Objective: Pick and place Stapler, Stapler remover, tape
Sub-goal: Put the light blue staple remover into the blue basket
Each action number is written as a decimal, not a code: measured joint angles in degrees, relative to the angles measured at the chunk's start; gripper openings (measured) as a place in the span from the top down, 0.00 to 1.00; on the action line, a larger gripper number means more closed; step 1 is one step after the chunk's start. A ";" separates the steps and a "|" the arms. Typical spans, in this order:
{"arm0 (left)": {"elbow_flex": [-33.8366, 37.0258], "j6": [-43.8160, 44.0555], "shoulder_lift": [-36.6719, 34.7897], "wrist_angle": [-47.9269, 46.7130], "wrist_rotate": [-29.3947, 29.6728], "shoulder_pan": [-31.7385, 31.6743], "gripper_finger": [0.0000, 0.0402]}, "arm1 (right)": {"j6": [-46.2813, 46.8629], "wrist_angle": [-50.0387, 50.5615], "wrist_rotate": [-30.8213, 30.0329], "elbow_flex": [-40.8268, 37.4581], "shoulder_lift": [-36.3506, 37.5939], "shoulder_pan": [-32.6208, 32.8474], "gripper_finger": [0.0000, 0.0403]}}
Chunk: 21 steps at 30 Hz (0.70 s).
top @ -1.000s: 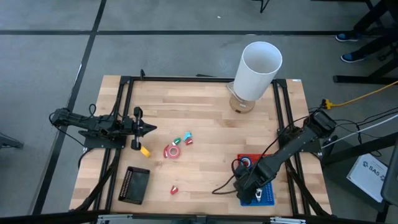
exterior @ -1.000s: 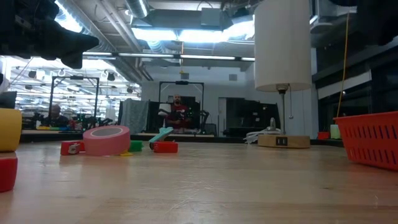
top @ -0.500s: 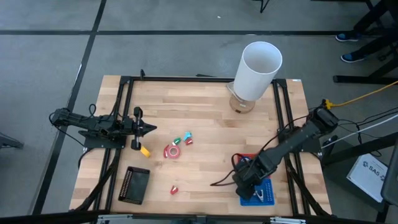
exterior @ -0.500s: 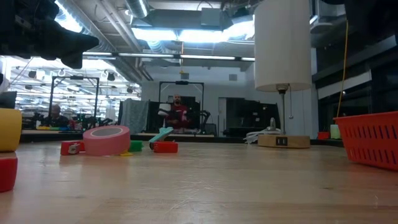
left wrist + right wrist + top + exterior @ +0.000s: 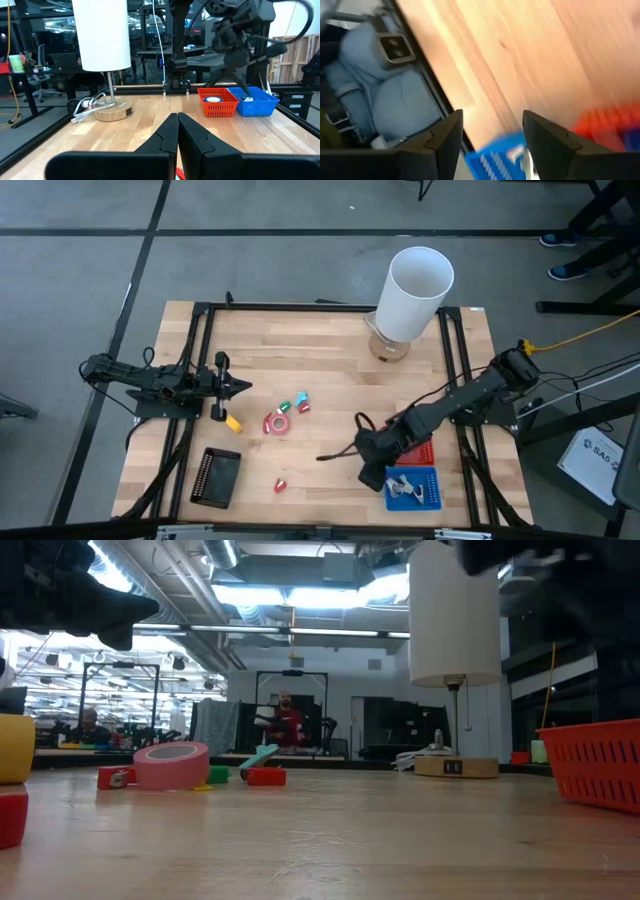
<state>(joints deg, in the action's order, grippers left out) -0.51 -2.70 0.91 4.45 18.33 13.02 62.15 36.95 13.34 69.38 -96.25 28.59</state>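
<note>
Right gripper [image 5: 368,460] spread, empty; left gripper [image 5: 240,387] clenched, idle; pink tape roll [image 5: 277,423] probably light, rigid: pinch across rim.

table [image 5: 330,370] pale wood, smooth planks; baskets [image 5: 235,100] perforated plastic; pink tape [image 5: 171,765] matt; cylinder [image 5: 415,295] matt white.

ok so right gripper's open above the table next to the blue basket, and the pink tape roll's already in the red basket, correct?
Not quite. The pink tape roll still lies on the table mid-left, well away from the red basket; the high view shows it. The rest holds: the right gripper is open above the table next to the blue basket.
</note>
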 joint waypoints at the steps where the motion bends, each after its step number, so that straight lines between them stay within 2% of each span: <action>1: 0.02 -0.01 0.00 0.00 0.01 0.00 0.99 | -1.87 -1.31 -0.53 0.00 -0.07 -0.56 0.49; 6: 0.02 -0.02 -0.02 -0.02 0.00 0.01 0.99 | -12.52 -7.53 -5.39 0.02 -0.09 -4.02 0.49; 14: 0.00 0.00 0.00 0.00 0.00 0.01 0.99 | -26.96 -13.17 -25.59 0.02 -0.10 -7.73 0.49; 21: 0.02 -0.02 0.00 0.00 0.00 0.00 0.99 | -32.09 -13.62 -31.38 0.02 -0.11 -10.90 0.49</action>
<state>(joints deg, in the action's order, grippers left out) -0.49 -2.72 0.91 4.45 18.33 13.02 30.06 23.33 -18.05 69.41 -96.36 17.69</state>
